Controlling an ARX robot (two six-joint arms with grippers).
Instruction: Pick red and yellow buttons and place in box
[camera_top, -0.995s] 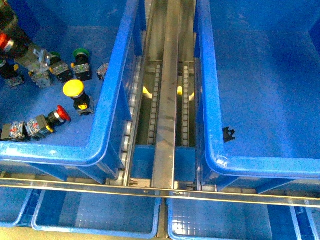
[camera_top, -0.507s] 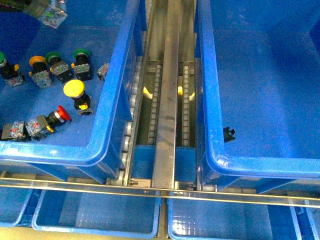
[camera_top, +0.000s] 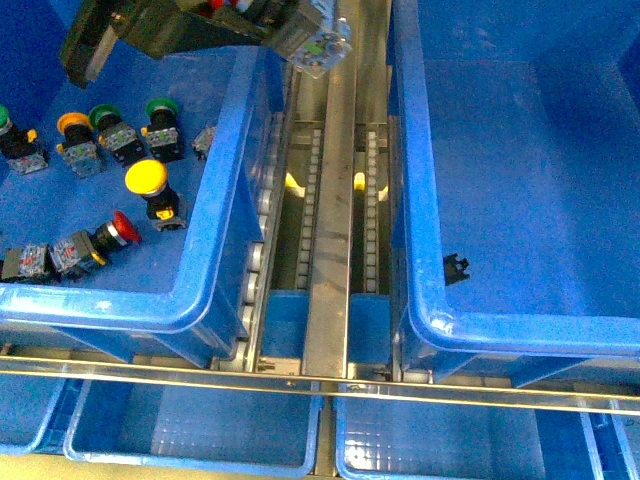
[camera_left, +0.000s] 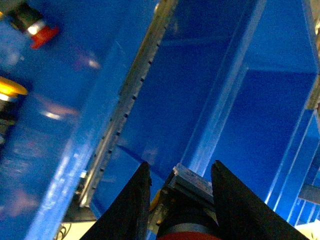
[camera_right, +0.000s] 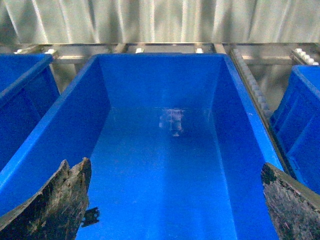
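My left gripper (camera_top: 290, 28) is shut on a red button (camera_top: 320, 44); its clear contact block sticks out above the metal rail between the two bins. In the left wrist view the button (camera_left: 189, 192) sits between the black fingers (camera_left: 132, 202), red cap at the frame edge. The box (camera_top: 414, 200), a deep blue bin on the right, holds only a small black piece (camera_top: 457, 267). A yellow button (camera_top: 146, 178) and another red button (camera_top: 122, 229) lie in the left bin (camera_top: 225, 190). My right gripper (camera_right: 175, 200) is open and empty over the box (camera_right: 160, 80).
Several green-capped switches (camera_top: 160, 108) and an orange-yellow capped one (camera_top: 72, 123) lie at the far left of the left bin. A roller rail (camera_top: 330, 220) runs between the bins. Shallow gridded trays (camera_top: 190, 430) sit at the front, below a metal bar.
My left arm has lifted out of the left bin with the red button and swung right, to above the rail between the bins. The other buttons have not moved.
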